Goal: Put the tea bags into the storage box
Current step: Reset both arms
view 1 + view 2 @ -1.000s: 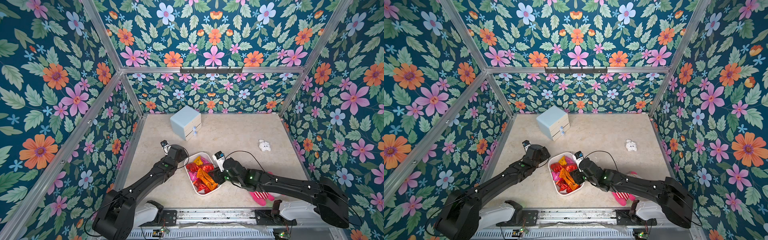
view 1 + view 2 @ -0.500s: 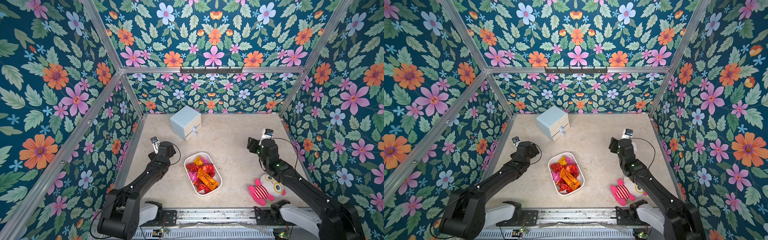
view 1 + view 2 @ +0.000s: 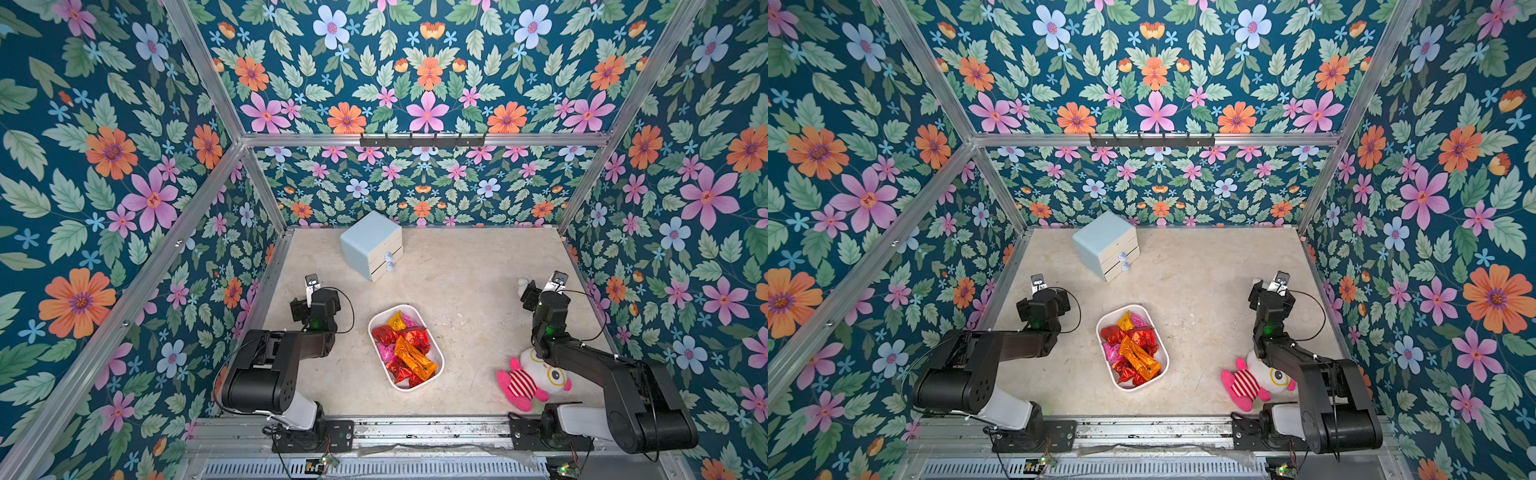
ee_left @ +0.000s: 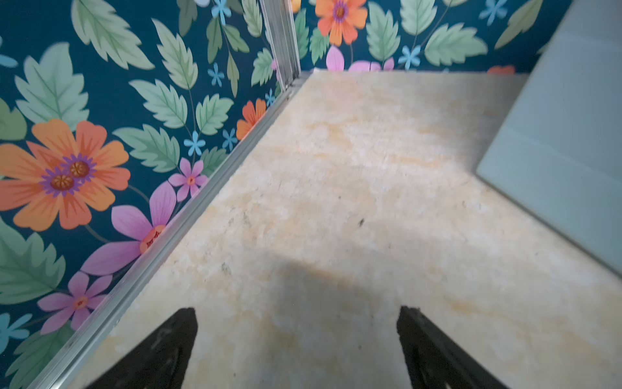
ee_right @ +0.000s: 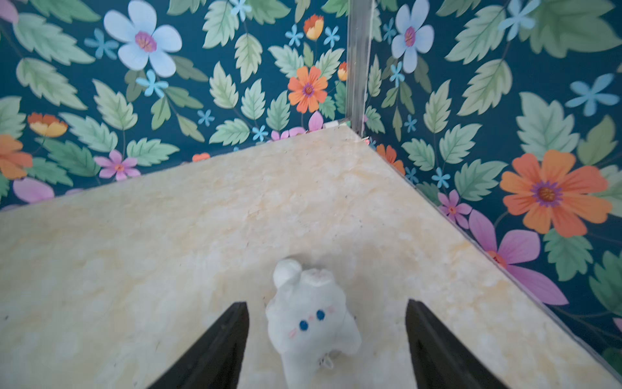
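Watch your right end effector (image 5: 326,303) first. It hangs well to the right of the storage box (image 3: 402,387), its two dark fingers spread wide and gripping nothing, with a small white plush bunny (image 5: 311,320) lying on the surface (image 3: 457,291) below and between them. If you lower or close it here, you will likely pinch the soft toy rather than anything the task wants. Your left end effector (image 4: 296,310) is also wide open and empty, over bare surface well to the left of the box, so it threatens little. The tea bags (image 3: 409,353) appear to sit all inside the box in a loose heap of red, pink and orange. I see none outside it, though the arms hide some patches, so I judge the job essentially done. The remaining risk is disturbing it. The sachets are crinkled, shiny foil with pinched ends, likely slippery and piled near the low rim. The box is a shallow, smooth white plastic oblong with rounded corners and probably slides easily on the mottled, stone-look surface, so a sweeping arm could nudge it and spill them. The fluffy pink-striped toy (image 3: 523,382) right of the box and the pale blue drawer cube (image 3: 370,245) beyond it are not targets.
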Tool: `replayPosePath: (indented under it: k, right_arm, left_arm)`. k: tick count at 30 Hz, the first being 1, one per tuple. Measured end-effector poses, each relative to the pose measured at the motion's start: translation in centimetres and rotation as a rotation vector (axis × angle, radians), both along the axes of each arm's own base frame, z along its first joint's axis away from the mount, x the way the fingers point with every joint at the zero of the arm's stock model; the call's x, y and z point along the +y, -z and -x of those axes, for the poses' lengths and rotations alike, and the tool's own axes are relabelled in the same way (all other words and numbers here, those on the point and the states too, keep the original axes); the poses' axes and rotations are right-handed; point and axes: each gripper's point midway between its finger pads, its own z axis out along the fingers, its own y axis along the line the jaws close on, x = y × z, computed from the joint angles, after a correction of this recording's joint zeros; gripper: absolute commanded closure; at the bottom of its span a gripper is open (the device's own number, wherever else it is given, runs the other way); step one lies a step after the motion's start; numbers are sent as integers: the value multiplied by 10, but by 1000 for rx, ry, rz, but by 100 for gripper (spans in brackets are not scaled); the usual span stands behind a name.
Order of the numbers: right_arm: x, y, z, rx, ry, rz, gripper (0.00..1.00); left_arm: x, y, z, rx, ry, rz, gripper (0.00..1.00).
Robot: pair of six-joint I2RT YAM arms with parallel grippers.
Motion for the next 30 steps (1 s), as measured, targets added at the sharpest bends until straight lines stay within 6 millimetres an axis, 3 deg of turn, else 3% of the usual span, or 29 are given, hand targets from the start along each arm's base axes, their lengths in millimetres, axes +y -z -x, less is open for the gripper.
replayPosePath:
  k: [2,6,9,10,11,14,16,30]
  right_arm:
    - [1,5,4,-23,-19,-1,22]
    - [5,45,28,29,-67,9,20]
    - [4,35,32,-64,-101,-10,16]
    - [3,38,34,-62,-101,-12,5]
    - [3,39,34,-56,-108,-14,1]
    - [9,21,25,-124,-149,-16,1]
    - [9,16,24,-143,-153,-22,1]
    - [10,14,23,-154,-156,-25,1]
  left_arm:
    - [0,1,-2,-11,20,-6,1]
    - [1,-9,-2,-80,37,10,1]
    - [-1,-10,-1,-103,74,28,1]
    - [0,-10,0,-113,84,36,1]
    - [1,-8,3,-126,89,41,1]
    - [1,3,8,-109,109,50,1]
    - [-3,-5,5,-152,132,57,1]
    - [-7,-14,2,-188,157,64,1]
